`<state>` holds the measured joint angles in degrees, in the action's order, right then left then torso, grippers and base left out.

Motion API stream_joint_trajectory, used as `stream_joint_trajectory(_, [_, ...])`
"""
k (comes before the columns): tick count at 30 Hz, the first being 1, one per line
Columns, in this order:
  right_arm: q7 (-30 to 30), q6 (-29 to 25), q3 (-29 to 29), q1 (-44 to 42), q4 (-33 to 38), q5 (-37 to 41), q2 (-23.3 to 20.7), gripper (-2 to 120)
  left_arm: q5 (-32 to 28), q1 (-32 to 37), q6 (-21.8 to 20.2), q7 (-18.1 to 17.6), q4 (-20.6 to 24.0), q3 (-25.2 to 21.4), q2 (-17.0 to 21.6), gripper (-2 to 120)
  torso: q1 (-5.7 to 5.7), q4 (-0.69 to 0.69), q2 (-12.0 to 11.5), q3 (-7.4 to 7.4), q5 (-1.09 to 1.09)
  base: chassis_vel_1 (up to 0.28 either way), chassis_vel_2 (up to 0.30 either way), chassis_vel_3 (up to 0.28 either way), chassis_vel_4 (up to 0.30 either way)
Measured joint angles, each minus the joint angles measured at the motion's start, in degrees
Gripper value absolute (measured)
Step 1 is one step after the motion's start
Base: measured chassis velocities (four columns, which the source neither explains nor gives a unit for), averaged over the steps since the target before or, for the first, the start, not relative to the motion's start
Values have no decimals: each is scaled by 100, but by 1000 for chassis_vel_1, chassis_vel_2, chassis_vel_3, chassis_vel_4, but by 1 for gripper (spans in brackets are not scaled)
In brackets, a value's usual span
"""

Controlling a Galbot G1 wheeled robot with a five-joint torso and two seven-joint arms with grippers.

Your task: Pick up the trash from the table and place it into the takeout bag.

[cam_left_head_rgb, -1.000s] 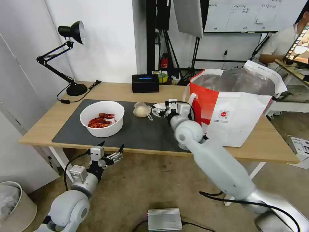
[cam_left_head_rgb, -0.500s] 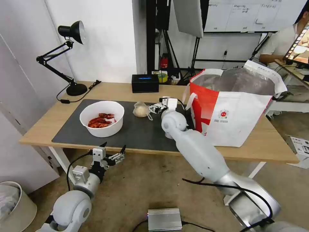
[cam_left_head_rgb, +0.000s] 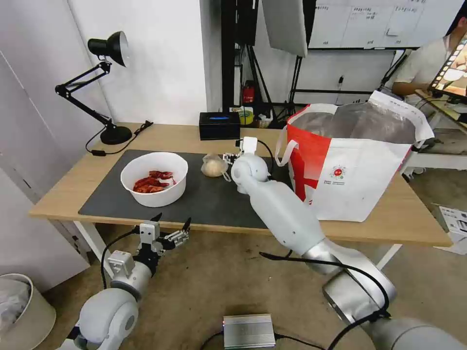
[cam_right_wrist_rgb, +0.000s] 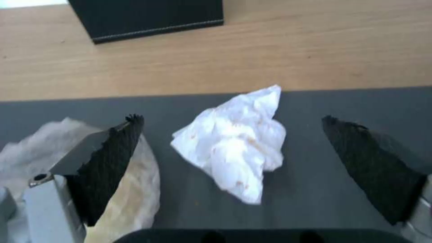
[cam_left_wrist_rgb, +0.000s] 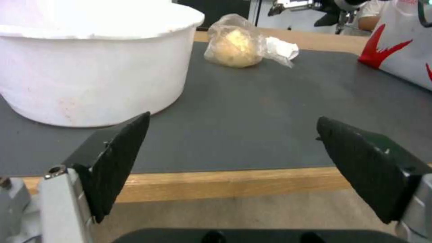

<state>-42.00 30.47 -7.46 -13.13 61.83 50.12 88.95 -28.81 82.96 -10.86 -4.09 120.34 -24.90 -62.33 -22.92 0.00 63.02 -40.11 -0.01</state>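
The right pincer (cam_right_wrist_rgb: 232,152) hangs spread wide over the dark mat, its two black fingers straddling the crumpled tissue (cam_right_wrist_rgb: 236,143), which lies directly beneath and between them. Just beside one finger sits the small clear bag (cam_right_wrist_rgb: 130,189) of beige stuff; a clean drop should centre on the tissue and avoid snagging that bag. Beyond the pincer lies bare counter (cam_right_wrist_rgb: 292,47), then the black box (cam_right_wrist_rgb: 148,17). To its right stands the takeout bag (cam_left_head_rgb: 360,180). The left pincer (cam_left_head_rgb: 170,229) waits open just in front of the counter's near edge.
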Motion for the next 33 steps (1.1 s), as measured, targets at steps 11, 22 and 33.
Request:
stream_joint_trajectory(11, [-187,105,8,296,-477,25,113,100,10,-18,7,3,-6,34,3,100,0,0,0,0,0,0,0,0,0])
stream_joint_trajectory(22, [56,178,10,297,-703,185,109,100,46,-2,11,3,5,76,-30,100,1,0,0,0,1,0,0,0,0])
stream_joint_trajectory(33, [482,223,1,325,-965,104,106,100,111,5,20,10,9,154,-67,100,1,0,0,0,1,0,0,0,0])
